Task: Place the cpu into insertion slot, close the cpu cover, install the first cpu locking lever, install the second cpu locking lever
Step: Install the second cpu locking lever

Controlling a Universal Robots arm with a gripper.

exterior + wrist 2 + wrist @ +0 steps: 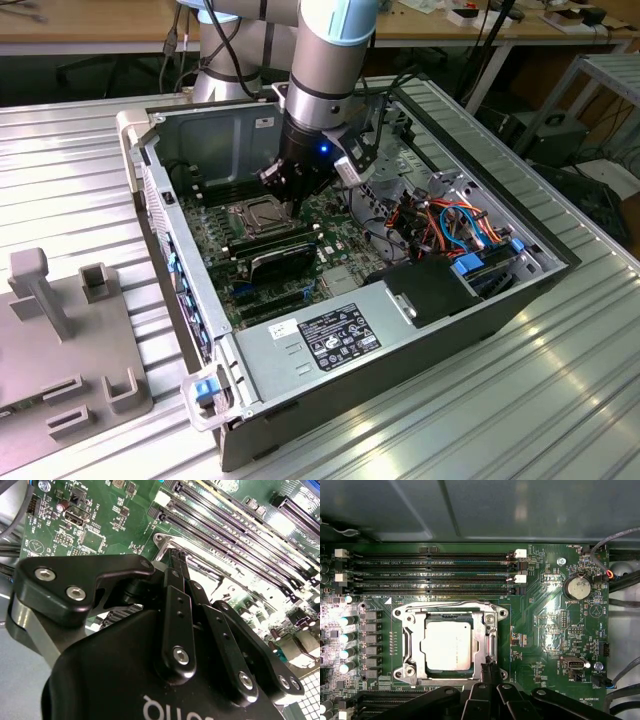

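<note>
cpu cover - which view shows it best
The first wrist view: the cpu cover lies flat, its frame around the cpu, seen from straight above. The exterior view shows it small, beside the gripper. In the second wrist view, shut fingers block most of it.

1. Long black memory slots (435, 572) lie well beyond the fingers
2. Round silver coin battery (578, 587) sits far off to the fingers' side
3. Grey plastic fixture block (70, 340) stands well apart
</note>
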